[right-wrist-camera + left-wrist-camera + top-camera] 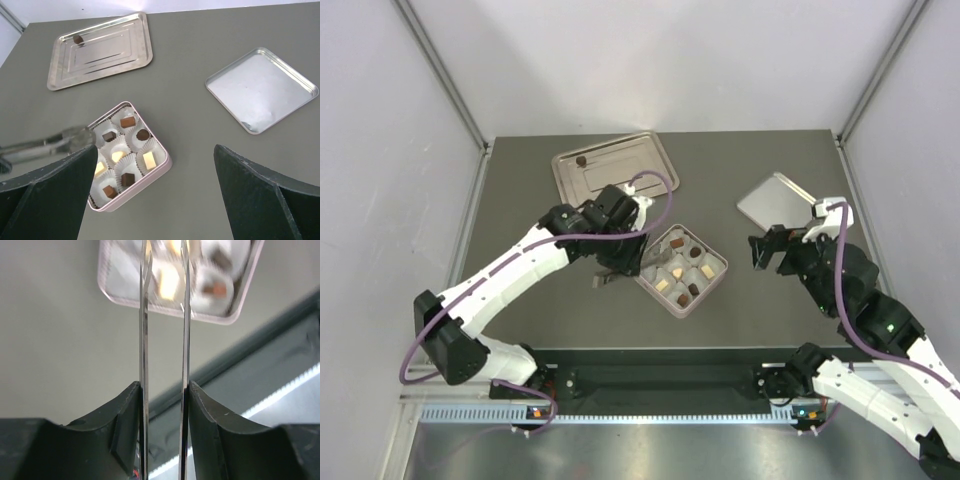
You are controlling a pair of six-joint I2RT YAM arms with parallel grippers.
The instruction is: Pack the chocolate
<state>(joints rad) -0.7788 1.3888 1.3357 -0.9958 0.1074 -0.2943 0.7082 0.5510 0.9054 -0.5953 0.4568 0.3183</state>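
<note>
The pink compartmented box [646, 282] sits mid-table and holds several dark brown and cream chocolates in white paper cups [150, 160]. One dark chocolate [581, 159] lies on the silver tray [620, 178]; it also shows in the right wrist view [78, 39]. My left gripper [623, 260] holds thin metal tongs [144, 340], whose blades reach over the box's left edge [150, 305]. The blades stand apart and their tips are out of view. My right gripper [765, 252] is open and empty, right of the box and above the table [154, 146].
The box's silver lid [778, 202] lies upside down at the right, also in the right wrist view [261, 90]. The tongs show blurred at the box's left in that view [50, 144]. White walls enclose the table.
</note>
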